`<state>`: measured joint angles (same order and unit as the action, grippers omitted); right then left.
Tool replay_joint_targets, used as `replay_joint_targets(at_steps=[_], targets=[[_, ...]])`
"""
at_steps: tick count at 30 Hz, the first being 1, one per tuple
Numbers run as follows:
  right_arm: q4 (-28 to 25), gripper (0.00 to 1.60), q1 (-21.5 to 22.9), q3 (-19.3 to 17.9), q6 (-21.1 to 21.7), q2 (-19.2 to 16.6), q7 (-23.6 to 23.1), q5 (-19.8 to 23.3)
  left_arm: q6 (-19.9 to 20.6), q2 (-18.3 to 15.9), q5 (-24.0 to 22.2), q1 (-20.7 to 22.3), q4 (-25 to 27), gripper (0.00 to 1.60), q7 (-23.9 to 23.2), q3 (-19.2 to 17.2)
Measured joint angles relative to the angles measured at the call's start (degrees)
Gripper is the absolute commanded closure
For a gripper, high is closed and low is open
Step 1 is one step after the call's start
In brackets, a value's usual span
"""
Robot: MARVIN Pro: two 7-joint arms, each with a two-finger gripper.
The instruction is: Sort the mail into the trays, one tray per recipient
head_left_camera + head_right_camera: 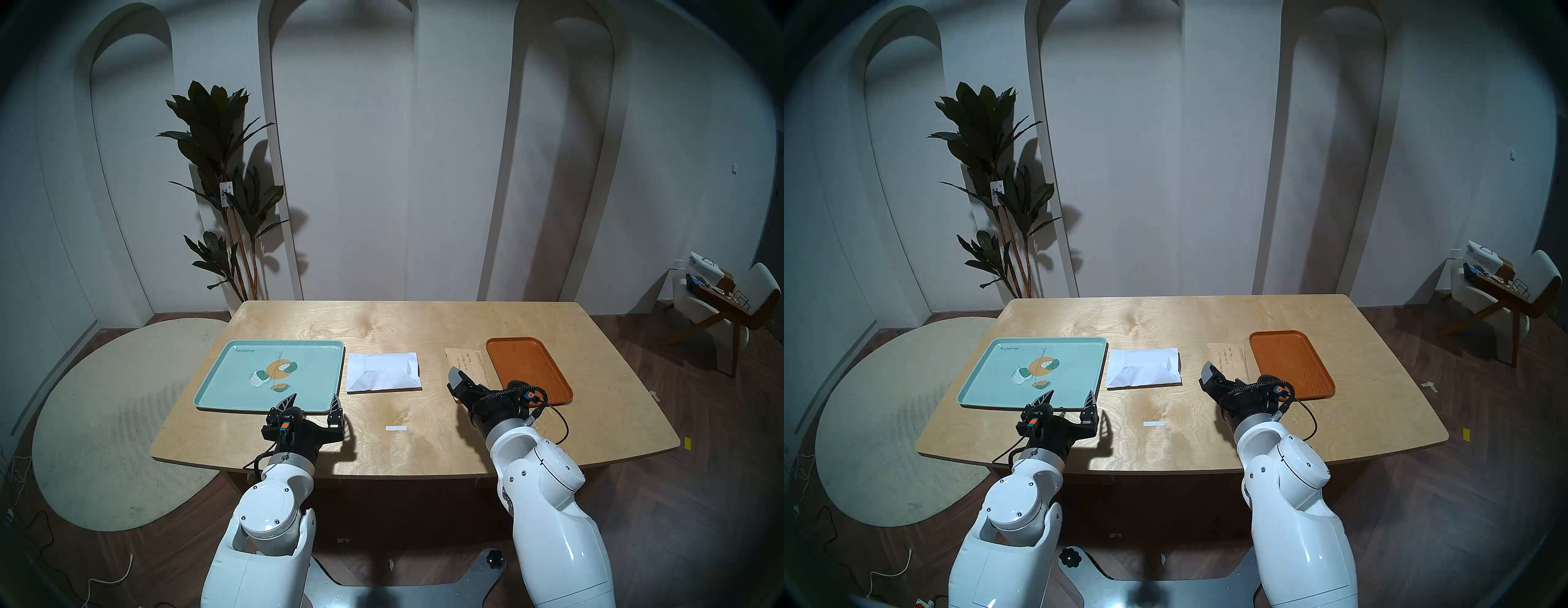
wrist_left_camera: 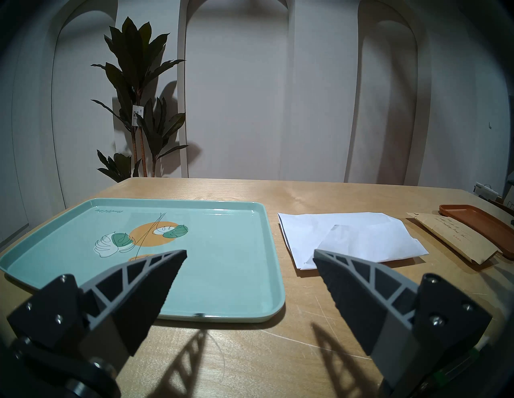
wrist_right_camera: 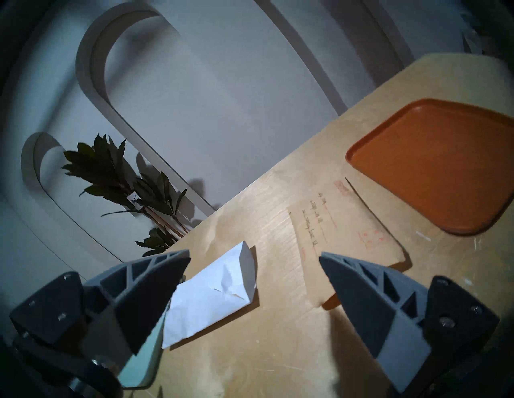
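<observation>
You have both envelopes still on the table [image 1: 424, 450]. The white envelope [image 1: 384, 372] lies just right of the mint-green tray [image 1: 220, 382], a thin strip of bare wood between them. The tan envelope [image 1: 466, 364] lies along the orange-brown tray [image 1: 530, 369], its right edge just short of the tray's left rim. Your left gripper [image 1: 315, 401] hovers over the green tray's near right corner, jaws wide and empty. Your right gripper [image 3: 254, 257], rolled sideways, hangs at the tan envelope's near end, jaws wide, empty. A tape strip [image 1: 396, 428] lies on the open near-centre wood.

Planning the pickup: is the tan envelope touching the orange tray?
Not touching. In the right wrist view the tan envelope lies beside the orange tray, with a narrow strip of bare wood between them.
</observation>
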<state>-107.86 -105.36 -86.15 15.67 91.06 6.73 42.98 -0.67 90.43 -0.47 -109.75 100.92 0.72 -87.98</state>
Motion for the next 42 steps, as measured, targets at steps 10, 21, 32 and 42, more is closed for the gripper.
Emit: replay_joint_targets(at_steps=[10,21,32,42], targets=[[-1.68,0.00,-2.87,0.30,-2.45,-0.04,4.47,7.68,0.00,0.00,0.00,0.00,0.00,0.00,0.00,0.00],[2.91,0.00,-1.31,-2.36,-2.96,0.30,7.41,16.61,0.01,0.00,0.00,-0.01,0.02,0.00,0.00,0.00],[8.20,0.00,4.81,-4.07,-1.49,0.55,9.89,23.26,0.01,0.00,0.00,-0.01,0.01,0.00,0.00,0.00],[12.50,0.00,9.65,-4.80,0.30,0.59,10.82,26.58,0.01,0.00,0.00,-0.01,0.01,0.00,0.00,0.00]])
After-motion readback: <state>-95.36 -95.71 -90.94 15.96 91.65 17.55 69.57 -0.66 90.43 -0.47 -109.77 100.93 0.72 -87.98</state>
